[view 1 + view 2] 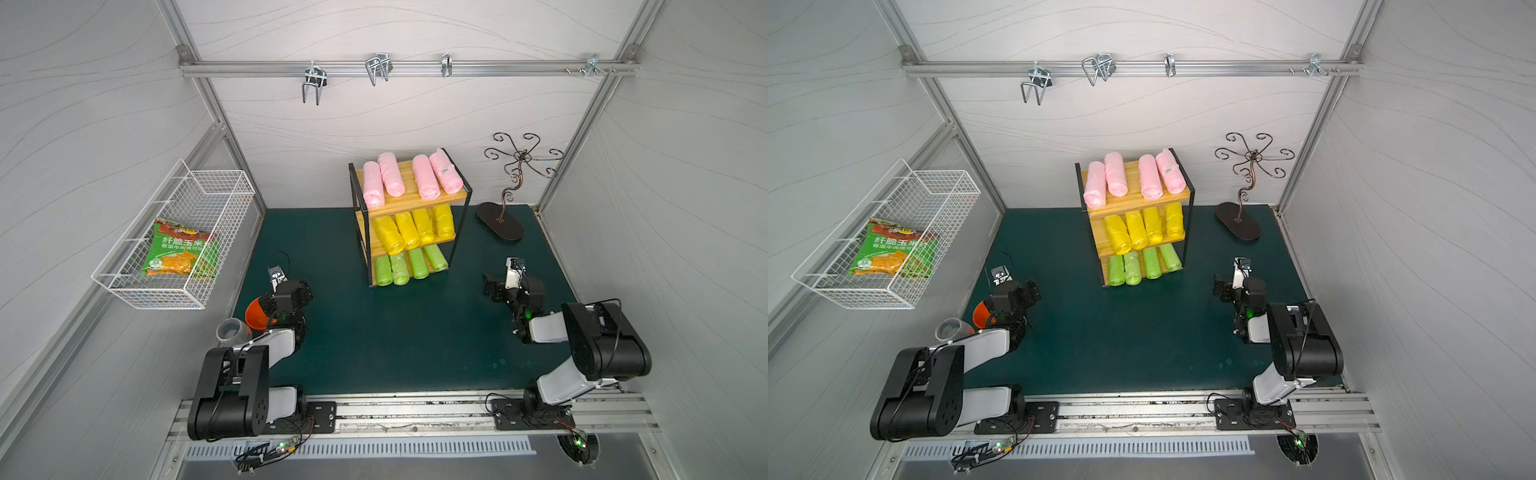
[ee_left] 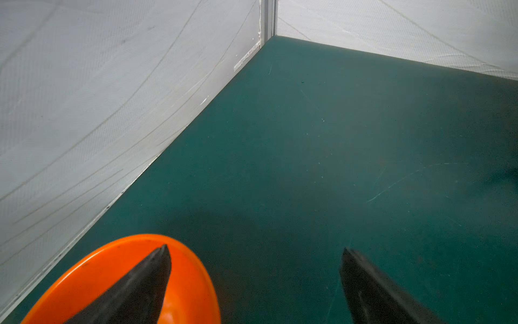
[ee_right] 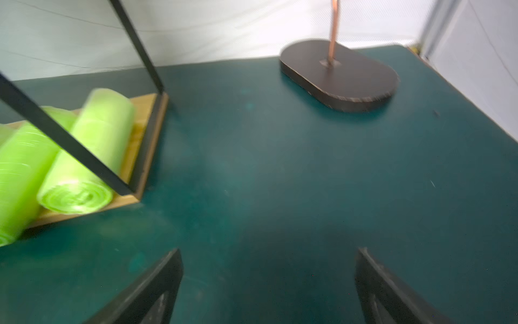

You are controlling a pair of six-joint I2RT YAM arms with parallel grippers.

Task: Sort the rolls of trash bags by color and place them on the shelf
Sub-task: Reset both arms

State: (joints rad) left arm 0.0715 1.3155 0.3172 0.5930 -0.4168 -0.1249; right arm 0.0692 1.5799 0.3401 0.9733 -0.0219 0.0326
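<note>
- Twelve rolls (image 1: 407,230) lie sorted on the shelf (image 1: 453,198), ahead of my hands.
- My left gripper (image 2: 255,248) is spread and empty, one finger over an orange bowl (image 2: 98,266), perhaps touching it.
- My right gripper (image 3: 268,249) is spread and empty too; the green rolls (image 3: 92,151) are nearest it.

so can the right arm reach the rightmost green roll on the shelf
probably yes: the green roll ends toward bare mat, nothing between it and the right arm, jaws open and empty. the black bar of the shelf crosses its side, so approach frontally
</note>
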